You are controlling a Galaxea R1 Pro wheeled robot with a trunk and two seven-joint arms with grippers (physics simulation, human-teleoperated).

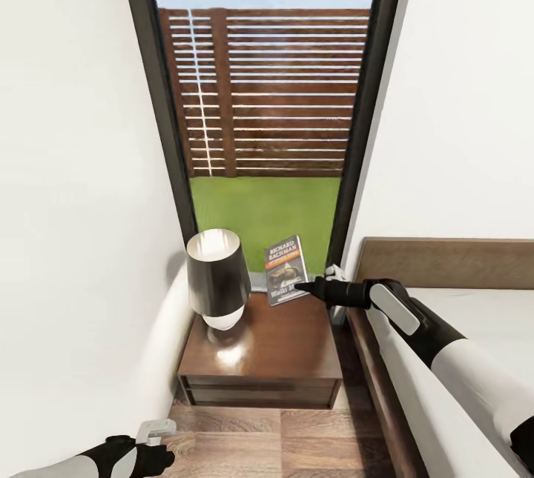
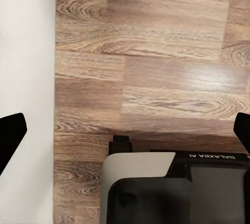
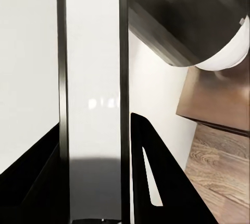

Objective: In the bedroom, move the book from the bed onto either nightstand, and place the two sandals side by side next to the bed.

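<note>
My right gripper (image 1: pixel 300 287) is shut on the lower edge of the book (image 1: pixel 285 269), a dark grey paperback with an orange band. It hangs upright and slightly tilted over the back right of the nightstand (image 1: pixel 285 348), a low dark-brown cabinet with a glossy top. In the right wrist view my dark fingers (image 3: pixel 156 182) close on a thin pale panel seen edge-on. The bed (image 1: pixel 475 315), with its brown headboard and off-white mattress, lies right of the nightstand under my right arm. My left gripper (image 1: pixel 157 454) hangs open low at the left, over bare floor (image 2: pixel 156 67). The sandals are out of view.
A lamp (image 1: pixel 216 278) with a dark shade and white base stands on the nightstand's left half. A tall dark-framed window (image 1: pixel 267 130) behind shows grass and a slatted fence. White walls (image 1: pixel 67 204) close in on both sides. Wood-plank floor (image 1: pixel 297 441) lies before the nightstand.
</note>
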